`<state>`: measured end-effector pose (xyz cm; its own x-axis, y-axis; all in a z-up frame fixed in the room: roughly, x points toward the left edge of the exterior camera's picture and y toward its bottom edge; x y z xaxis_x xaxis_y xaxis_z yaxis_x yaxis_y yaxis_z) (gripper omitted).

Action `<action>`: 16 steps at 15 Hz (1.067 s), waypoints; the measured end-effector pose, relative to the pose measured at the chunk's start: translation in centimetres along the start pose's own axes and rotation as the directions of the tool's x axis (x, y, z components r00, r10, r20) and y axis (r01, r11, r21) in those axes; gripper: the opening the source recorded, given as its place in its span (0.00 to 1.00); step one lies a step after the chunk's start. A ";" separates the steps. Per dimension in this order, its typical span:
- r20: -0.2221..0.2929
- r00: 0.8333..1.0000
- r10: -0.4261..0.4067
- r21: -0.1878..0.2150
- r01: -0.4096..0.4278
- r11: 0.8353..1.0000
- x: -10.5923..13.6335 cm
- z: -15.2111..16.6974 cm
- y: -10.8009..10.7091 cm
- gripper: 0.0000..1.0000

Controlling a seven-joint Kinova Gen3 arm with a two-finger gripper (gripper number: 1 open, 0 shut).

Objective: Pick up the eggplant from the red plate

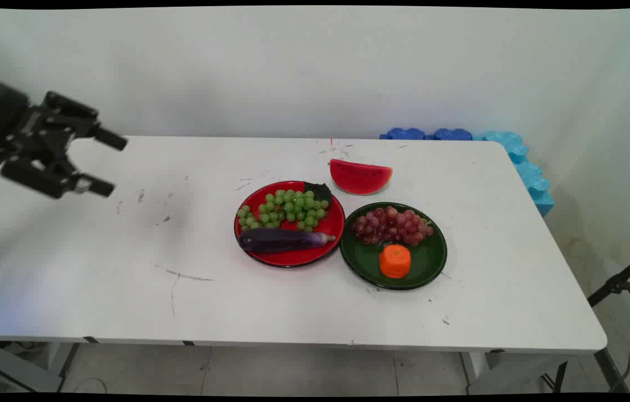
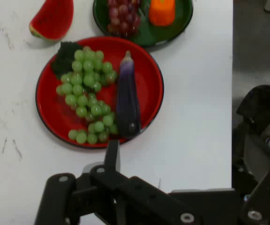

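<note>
The black claw point(image 1: 108, 163) hangs with fingers spread and nothing between them over the bare left part of the white desk point(image 1: 125, 268). At centre frame a red plate point(image 1: 332, 223) carries green grapes point(image 1: 284, 209) and a purple eggplant point(image 1: 284, 239). Touching its right side, a green plate point(image 1: 432, 262) holds red grapes point(image 1: 393, 225) and an orange piece point(image 1: 395, 261). A watermelon slice point(image 1: 360, 177) lies just behind both.
</note>
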<state>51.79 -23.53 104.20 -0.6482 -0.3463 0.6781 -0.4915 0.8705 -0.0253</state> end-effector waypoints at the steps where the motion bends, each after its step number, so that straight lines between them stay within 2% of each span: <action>1: -0.001 1.000 -0.002 -0.002 0.002 1.000 1.0 0.5 -0.3 1.00; 4: 0.011 1.000 -0.015 -0.005 0.015 1.000 4.2 2.9 -1.5 1.00; 8: 0.065 0.997 -0.033 0.003 0.033 0.999 7.0 7.6 -3.1 1.00; 12: 0.145 0.988 -0.051 0.016 0.050 0.999 8.4 13.8 -4.0 1.00; 16: 0.222 0.972 -0.075 0.023 0.072 0.997 8.7 20.3 -4.6 1.00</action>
<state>36.63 -37.64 95.30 -0.7223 -0.4797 0.4983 -0.5500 0.8351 0.0066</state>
